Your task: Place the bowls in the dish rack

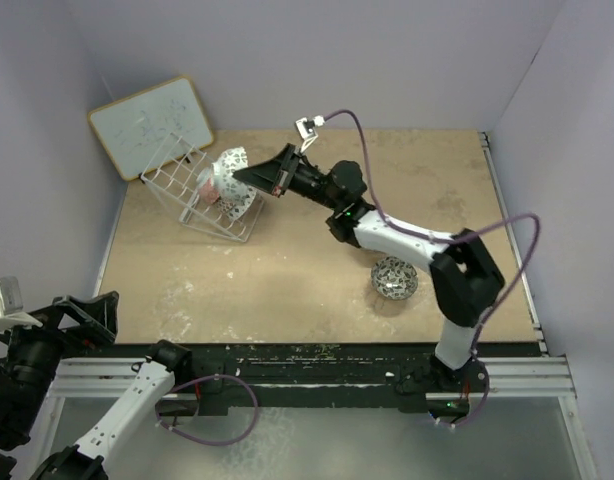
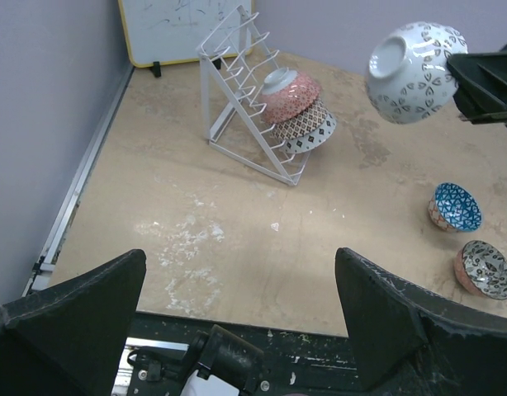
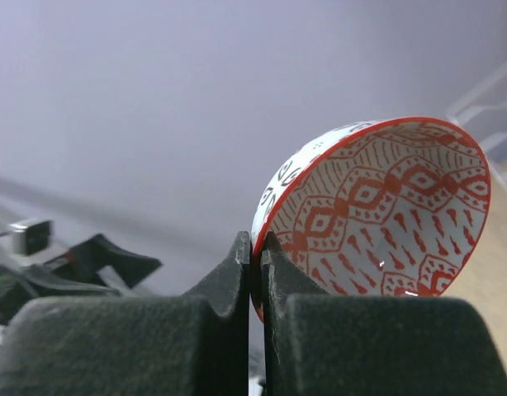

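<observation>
My right gripper is shut on the rim of a bowl with a red-patterned inside and a white, black-marked outside. It holds the bowl in the air, tilted, just right of the white wire dish rack. The right wrist view shows both fingers pinching the rim. The rack holds three bowls stacked on edge, the top one pink. A blue bowl and a grey-patterned bowl sit on the table. My left gripper is open and empty at the near left edge.
A whiteboard with a wooden frame leans on the back left wall behind the rack. Purple walls close in the table on three sides. The right arm stretches across the middle, above the patterned bowl.
</observation>
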You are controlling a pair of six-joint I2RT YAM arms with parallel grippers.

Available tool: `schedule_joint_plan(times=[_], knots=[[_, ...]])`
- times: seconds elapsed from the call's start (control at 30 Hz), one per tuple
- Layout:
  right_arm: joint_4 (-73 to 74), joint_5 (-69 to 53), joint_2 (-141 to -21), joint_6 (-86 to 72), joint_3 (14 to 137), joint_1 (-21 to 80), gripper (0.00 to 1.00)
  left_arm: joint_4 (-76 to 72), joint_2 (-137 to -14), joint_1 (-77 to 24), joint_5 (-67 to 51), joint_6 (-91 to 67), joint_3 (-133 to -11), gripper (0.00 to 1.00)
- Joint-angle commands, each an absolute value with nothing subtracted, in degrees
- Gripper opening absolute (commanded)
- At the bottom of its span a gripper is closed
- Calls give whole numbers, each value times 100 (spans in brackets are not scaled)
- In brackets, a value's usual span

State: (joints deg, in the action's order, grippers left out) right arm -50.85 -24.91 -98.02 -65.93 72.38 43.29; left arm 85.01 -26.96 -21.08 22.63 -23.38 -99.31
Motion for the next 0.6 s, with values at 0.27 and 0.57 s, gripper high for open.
schedule_joint_plan(times=[0.27,0.57], knots=[[-10102,-2195,-13094,-10204,10283,4261,0,8482,-2968,-2124,2264,-2312,-10205,99],[-9560,-1544,-13967,-10159,11283,4259,0,8524,-2949,-2120,2286,-2329,-10146,99]])
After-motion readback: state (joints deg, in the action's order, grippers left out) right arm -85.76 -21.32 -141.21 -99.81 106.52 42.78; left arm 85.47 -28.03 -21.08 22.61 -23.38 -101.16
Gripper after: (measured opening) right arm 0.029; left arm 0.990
